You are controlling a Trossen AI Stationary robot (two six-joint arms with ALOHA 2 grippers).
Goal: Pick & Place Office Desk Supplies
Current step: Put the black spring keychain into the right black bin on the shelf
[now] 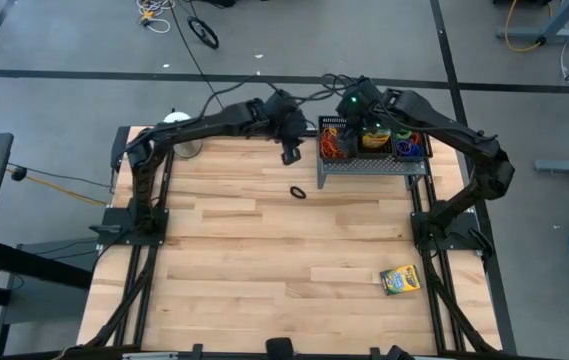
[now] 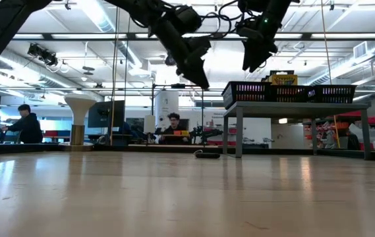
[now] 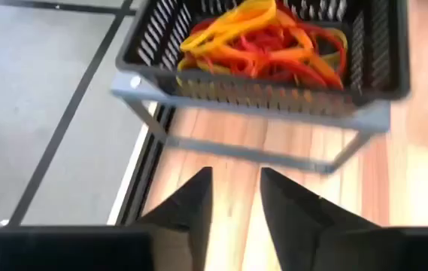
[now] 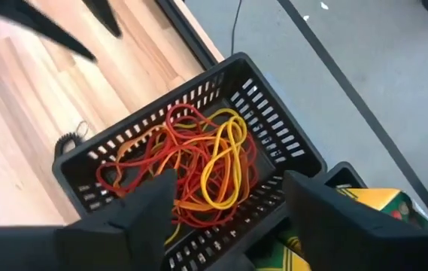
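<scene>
Two loose supplies show from above: a black rubber band [image 1: 297,191] on the table near the rack [image 1: 372,165], and a crayon box [image 1: 400,279] well apart at the near right. Probably a drop is done; next comes a reach for the band. The left gripper [image 1: 291,154] hangs beside the rack, the right gripper [image 1: 364,112] above it. Low view: band [image 2: 207,155] flat on the table. Left wrist: fingers [image 3: 191,207] partly open, empty, facing red and orange bands [image 3: 262,38]. Right wrist: fingers [image 4: 150,197] wide, empty, over the same compartment.
</scene>
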